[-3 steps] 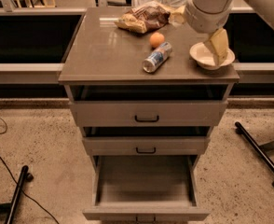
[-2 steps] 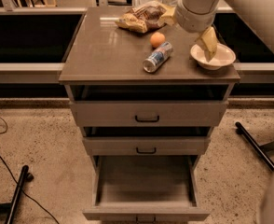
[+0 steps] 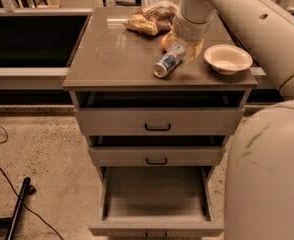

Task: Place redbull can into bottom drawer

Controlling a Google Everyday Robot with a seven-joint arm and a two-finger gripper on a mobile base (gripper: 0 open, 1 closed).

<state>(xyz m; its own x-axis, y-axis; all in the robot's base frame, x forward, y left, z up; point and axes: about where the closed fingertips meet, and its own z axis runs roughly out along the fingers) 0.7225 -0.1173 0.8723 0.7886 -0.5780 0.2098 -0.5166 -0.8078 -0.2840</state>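
The can [image 3: 168,62] lies on its side on the desk [image 3: 112,59], long axis diagonal, its silver end toward the front-left. The gripper [image 3: 186,50] sits low at the can's far end; it is half open and closing, and any contact cannot be told. The bottom drawer [image 3: 156,228] stands open.
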